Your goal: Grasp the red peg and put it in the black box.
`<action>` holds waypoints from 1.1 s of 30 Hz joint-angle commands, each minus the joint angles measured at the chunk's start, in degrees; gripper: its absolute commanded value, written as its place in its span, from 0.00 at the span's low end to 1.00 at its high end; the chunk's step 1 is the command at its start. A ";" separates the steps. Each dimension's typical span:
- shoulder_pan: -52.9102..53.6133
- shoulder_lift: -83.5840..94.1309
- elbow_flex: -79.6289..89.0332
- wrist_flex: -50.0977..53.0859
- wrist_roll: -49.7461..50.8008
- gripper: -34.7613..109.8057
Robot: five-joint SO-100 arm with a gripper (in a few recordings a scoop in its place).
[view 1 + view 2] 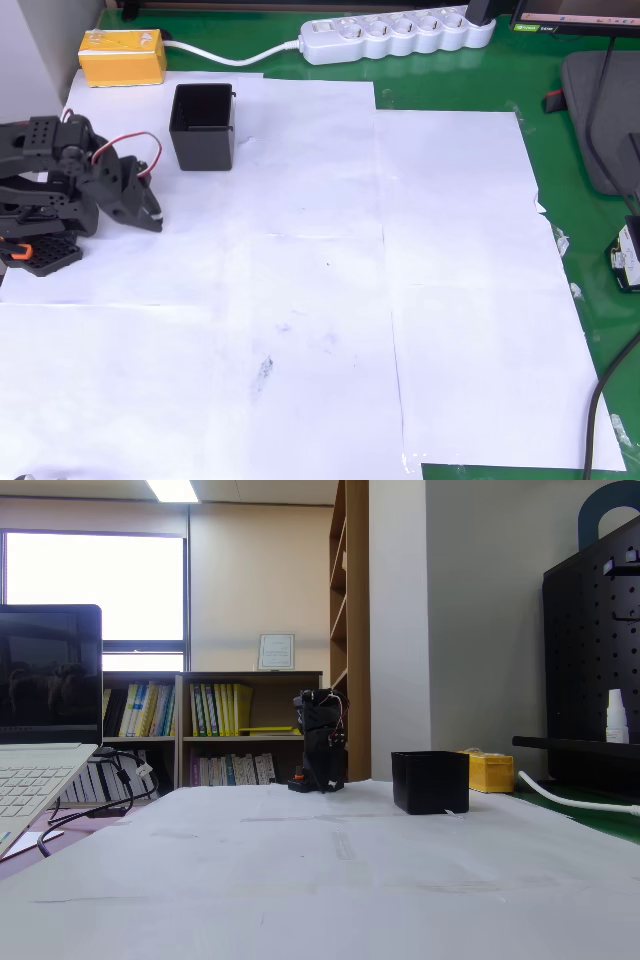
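Note:
The black box (203,125) stands open-topped on the white paper at the upper left of the overhead view; its inside is dark. In the fixed view the black box (430,781) sits right of centre. The black arm is folded at the left edge, and my gripper (150,213) points down-right, shut with nothing in it, a short way below and left of the box. In the fixed view my gripper (325,778) hangs low by the arm's base, left of the box. The red peg is out of view.
A yellow block (122,56) lies behind the box, and a white power strip (395,35) runs along the far edge. White paper sheets (330,300) cover the green mat. A grey pad (600,120) and cables sit on the right. A laptop (40,770) stands at the left of the fixed view.

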 commanded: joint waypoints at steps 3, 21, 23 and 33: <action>1.76 -7.47 -4.04 2.72 -1.14 0.24; 1.85 -21.62 -10.81 16.52 1.85 0.24; 2.29 -21.71 -10.81 16.35 2.64 0.24; -0.09 -21.80 -10.81 16.35 0.97 0.24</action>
